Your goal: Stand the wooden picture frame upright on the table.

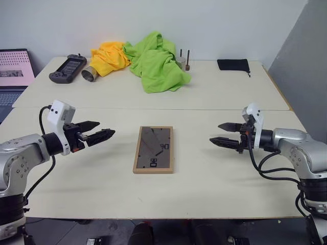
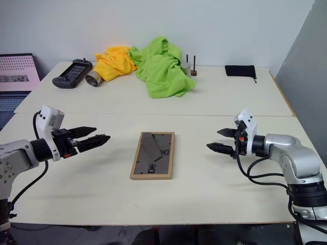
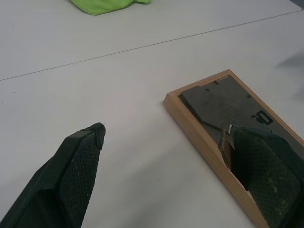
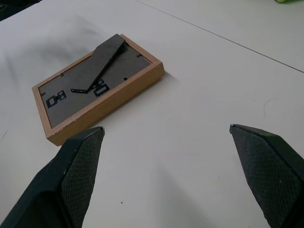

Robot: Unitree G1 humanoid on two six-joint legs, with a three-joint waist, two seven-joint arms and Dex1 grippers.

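left gripper (image 1: 101,131) wide open, empty | right gripper (image 1: 223,133) wide open, empty | wooden picture frame (image 1: 154,149) flat, face-down between them, long axis pointing away | left looks slightly nearer

The wooden picture frame (image 1: 154,149) lies back-up, so its front is hidden. A laptop (image 1: 14,71) is cut off at the left edge. The marks on the frame's back are hangers, not writing.
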